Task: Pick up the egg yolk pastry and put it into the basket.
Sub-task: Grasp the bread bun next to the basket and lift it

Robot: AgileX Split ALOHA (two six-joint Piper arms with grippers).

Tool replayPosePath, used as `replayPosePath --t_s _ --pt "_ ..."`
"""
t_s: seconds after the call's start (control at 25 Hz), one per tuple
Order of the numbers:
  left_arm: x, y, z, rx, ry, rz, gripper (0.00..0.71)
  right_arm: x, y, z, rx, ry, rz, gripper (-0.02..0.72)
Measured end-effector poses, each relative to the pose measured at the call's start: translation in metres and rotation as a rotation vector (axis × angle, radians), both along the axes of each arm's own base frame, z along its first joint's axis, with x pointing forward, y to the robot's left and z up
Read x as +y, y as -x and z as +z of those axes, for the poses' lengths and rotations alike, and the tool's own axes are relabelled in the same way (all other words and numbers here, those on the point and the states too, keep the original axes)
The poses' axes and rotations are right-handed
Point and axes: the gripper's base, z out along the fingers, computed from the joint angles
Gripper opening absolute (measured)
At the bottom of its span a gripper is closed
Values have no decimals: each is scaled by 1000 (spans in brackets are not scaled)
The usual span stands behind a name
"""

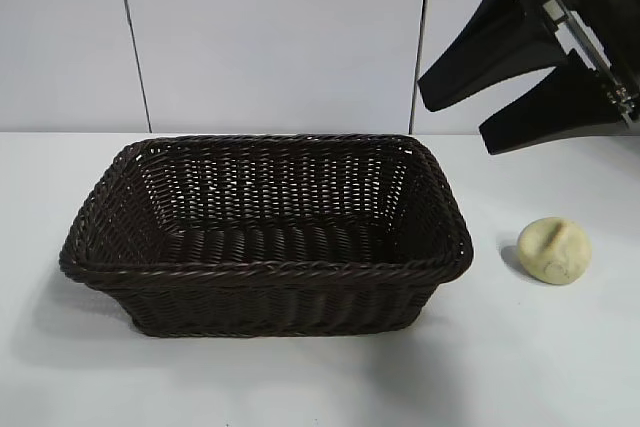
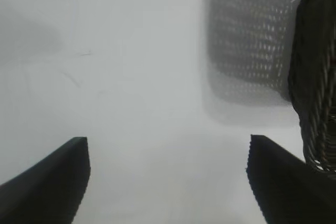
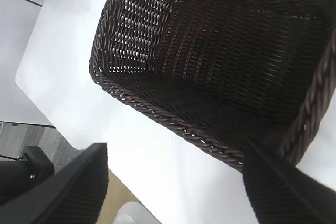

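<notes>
On the white table (image 1: 300, 387) we see the basket (image 1: 265, 265) sitting square in the middle, dark wicker with a braided rim, and nothing lies inside it. The pastry (image 1: 554, 250) rests on the bare tabletop just off the basket's right end, apart from it, crease up, throwing a small shadow. Behind the table we have a pale panelled wall (image 1: 270, 37) with two thin dark seams running down it. No label or writing can be read anywhere.

Up in the top right corner of the exterior view, the right gripper (image 1: 478, 119) hangs well above the pastry, tilted down toward the basket, its two black fingers spread wide and nothing between them. From its own wrist camera we look past those fingers (image 3: 68, 187) into the basket's weave (image 3: 220, 51), with the table edge (image 3: 31, 85) and a patch of grey floor (image 3: 50, 140) beyond it.

The left gripper (image 2: 168, 182) shows only in its own wrist view: jaws wide apart, empty, pointing steeply down at bare white surface, with a corner of the basket (image 2: 317, 77) and its shadow (image 2: 247, 51) just beside.
</notes>
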Motion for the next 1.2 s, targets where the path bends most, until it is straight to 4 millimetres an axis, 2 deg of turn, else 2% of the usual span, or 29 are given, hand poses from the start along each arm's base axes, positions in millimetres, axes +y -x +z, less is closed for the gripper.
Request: replayPosePath --t_s 0.12,0.28,0.52,0.68,0.96,1.2 --pt "1 30 21 -64 -10 1 596 0 0 0 1 0 -1 519" --pt "3 84 33 -117 -30 38 596 0 0 0 1 0 -1 519" --pt "3 156 23 -186 -30 49 596 0 0 0 1 0 -1 519" --pt "3 193 11 -271 -28 53 596 0 0 0 1 0 -1 519" --pt "2 234 -21 -361 -26 56 596 0 0 0 1 0 -1 519" --pt "2 246 -40 -395 -25 60 596 0 0 0 1 0 -1 519"
